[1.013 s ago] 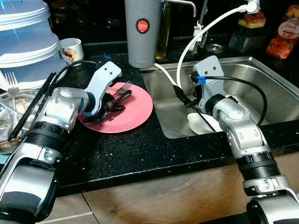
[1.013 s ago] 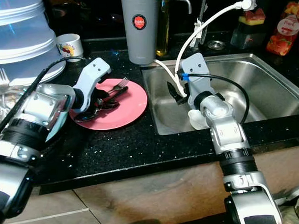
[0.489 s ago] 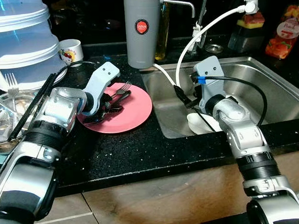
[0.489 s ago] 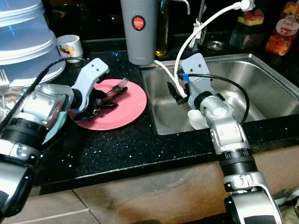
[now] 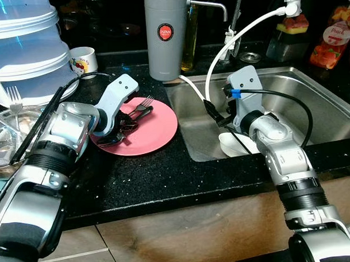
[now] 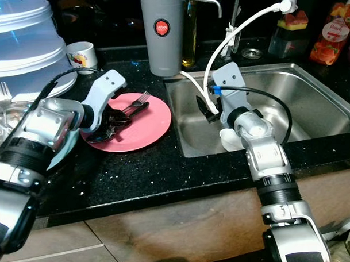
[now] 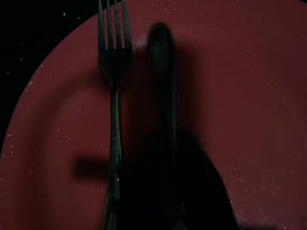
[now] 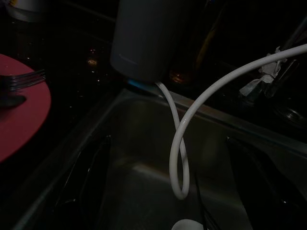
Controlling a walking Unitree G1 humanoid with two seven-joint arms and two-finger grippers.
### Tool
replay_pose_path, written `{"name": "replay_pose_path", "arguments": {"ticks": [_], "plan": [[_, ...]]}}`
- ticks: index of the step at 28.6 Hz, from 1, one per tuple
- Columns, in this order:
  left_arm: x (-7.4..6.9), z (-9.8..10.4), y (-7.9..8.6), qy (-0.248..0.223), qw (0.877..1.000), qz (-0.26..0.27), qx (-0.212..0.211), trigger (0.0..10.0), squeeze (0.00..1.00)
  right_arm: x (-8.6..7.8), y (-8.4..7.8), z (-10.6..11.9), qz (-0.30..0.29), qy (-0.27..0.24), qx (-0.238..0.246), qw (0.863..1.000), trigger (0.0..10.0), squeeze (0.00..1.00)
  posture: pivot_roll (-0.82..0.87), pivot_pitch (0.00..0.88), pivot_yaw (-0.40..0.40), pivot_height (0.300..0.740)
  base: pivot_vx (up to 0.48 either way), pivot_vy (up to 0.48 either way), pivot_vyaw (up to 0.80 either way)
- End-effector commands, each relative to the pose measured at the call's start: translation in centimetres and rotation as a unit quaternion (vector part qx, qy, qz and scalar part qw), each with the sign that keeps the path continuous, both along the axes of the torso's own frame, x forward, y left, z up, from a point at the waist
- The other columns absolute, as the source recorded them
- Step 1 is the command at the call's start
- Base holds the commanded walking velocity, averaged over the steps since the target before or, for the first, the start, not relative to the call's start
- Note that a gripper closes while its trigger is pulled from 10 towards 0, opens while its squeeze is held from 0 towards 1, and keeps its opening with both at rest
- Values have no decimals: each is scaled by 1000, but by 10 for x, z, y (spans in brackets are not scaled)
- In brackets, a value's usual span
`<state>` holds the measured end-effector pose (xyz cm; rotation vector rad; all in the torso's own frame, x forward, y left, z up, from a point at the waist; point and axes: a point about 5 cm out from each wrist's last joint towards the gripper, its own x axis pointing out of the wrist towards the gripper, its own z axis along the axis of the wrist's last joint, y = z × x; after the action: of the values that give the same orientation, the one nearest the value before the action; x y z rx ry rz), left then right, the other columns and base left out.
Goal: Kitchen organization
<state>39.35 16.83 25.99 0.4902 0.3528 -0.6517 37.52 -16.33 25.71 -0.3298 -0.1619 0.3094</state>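
A pink plate [image 5: 155,131] lies on the black counter left of the sink. On it rest a metal fork [image 5: 142,103] and dark spoons [image 5: 115,139]. My left gripper [image 5: 126,122] is low over the plate among this cutlery. In the left wrist view its fingers look shut on a dark spoon [image 7: 161,81], with the fork [image 7: 114,96] lying beside it. My right gripper [image 5: 216,115] hangs open above the steel sink [image 5: 323,103], near the white hose [image 8: 180,143]. A white dish [image 5: 233,145] lies in the sink below it.
A grey canister [image 5: 165,36] stands behind the plate. A white mug [image 5: 83,58] and stacked plastic containers [image 5: 25,50] are at the back left. A glass bowl [image 5: 6,142] with a fork and chopsticks sits at the left. Bottles [image 5: 333,36] line the back right.
My left gripper has shifted very slightly over the plate. The right arm has not moved.
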Motion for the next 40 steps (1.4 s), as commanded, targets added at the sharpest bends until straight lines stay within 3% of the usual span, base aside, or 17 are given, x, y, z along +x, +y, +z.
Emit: {"name": "replay_pose_path", "arguments": {"ticks": [1, 9, 14, 22, 23, 25, 27, 29, 32, 33, 34, 35, 36, 37, 38, 39, 40], "plan": [[-1, -14, 9, 28, 999, 16, 20, 0, 0, 1, -2, 1, -3, 3, 3, 1000, 10000, 0, 44, 97, 2, 740, 0, 0, 0], [1, -12, 9, 9, 999, 18, 24, 0, 0, 0, -3, 0, -4, 5, 3, 1000, 10000, 0, 45, 94, 0, 740, 0, 0, 0], [4, 5, 7, -36, 999, 28, -4, 0, 0, 0, -2, 0, -3, 4, 4, 1000, 10000, 0, 45, 95, -2, 740, 0, 0, 0], [-2, 60, -6, -101, 990, 6, -103, 0, 0, 1, -2, 4, -3, -1, 5, 1000, 10000, 0, 46, 92, -5, 740, 0, 0, 0], [-6, 74, -10, -112, 985, -9, -133, 0, 0, 1, -1, 5, -3, -2, 6, 1000, 10000, 0, 46, 92, -7, 740, 0, 0, 0], [-7, 79, -12, -115, 983, -14, -143, 0, 0, 1, -1, 5, -2, -2, 6, 1000, 10000, 0, 46, 92, -7, 740, 0, 0, 0], [-11, 89, -16, -125, 975, -30, -183, 0, 0, 1, 0, 7, -1, -5, 8, 1000, 10000, 0, 46, 92, -7, 740, 0, 0, 0], [-17, 104, -22, -143, 947, -65, -281, 0, 0, 1, 4, 14, 3, -14, 28, 999, 10000, 0, 46, 88, -12, 740, 0, 0, 0], [-21, 108, -23, -132, 921, -80, -359, 0, 0, 1, 10, 21, 10, -25, 73, 997, 10000, 0, 45, 87, -13, 740, 0, 0, 0], [-21, 108, -23, -132, 921, -80, -359, 0, 0, 1, 10, 21, 10, -25, 73, 997, 10000, 0, 45, 87, -13, 740, 0, 0, 0], [-25, 109, -22, -136, 895, -90, -416, 0, 0, -1, 18, 31, 26, -45, 147, 988, 10000, 0, 45, 87, -13, 740, 0, 0, 0], [-28, 112, -22, -149, 877, -101, -446, 0, 0, -3, 21, 35, 36, -51, 182, 981, 10000, 0, 49, 85, -15, 740, 0, 0, 0], [-28, 112, -22, -149, 877, -101, -446, 0, 0, -3, 21, 35, 36, -51, 182, 981, 10000, 0, 49, 85, -15, 740, 0, 0, 0], [-31, 113, -21, -158, 865, -107, -464, 0, 0, -4, 24, 38, 42, -54, 202, 977, 10000, 0, 49, 85, -15, 740, 0, 0, 0], [-35, 117, -19, -175, 842, -114, -497, 0, 0, -6, 27, 40, 51, -54, 224, 972, 10000, 655, 49, 84, -17, 740, 0, 0, 0], [-40, 120, -17, -190, 817, -116, -531, 0, 0, -7, 29, 40, 59, -52, 245, 966, 10000, 1000, 50, 82, -18, 740, 0, 0, 0], [-43, 123, -14, -201, 792, -112, -565, 0, 0, -8, 32, 38, 67, -47, 259, 962, 10000, 1000, 50, 82, -18, 740, 0, 0, 0]]}}
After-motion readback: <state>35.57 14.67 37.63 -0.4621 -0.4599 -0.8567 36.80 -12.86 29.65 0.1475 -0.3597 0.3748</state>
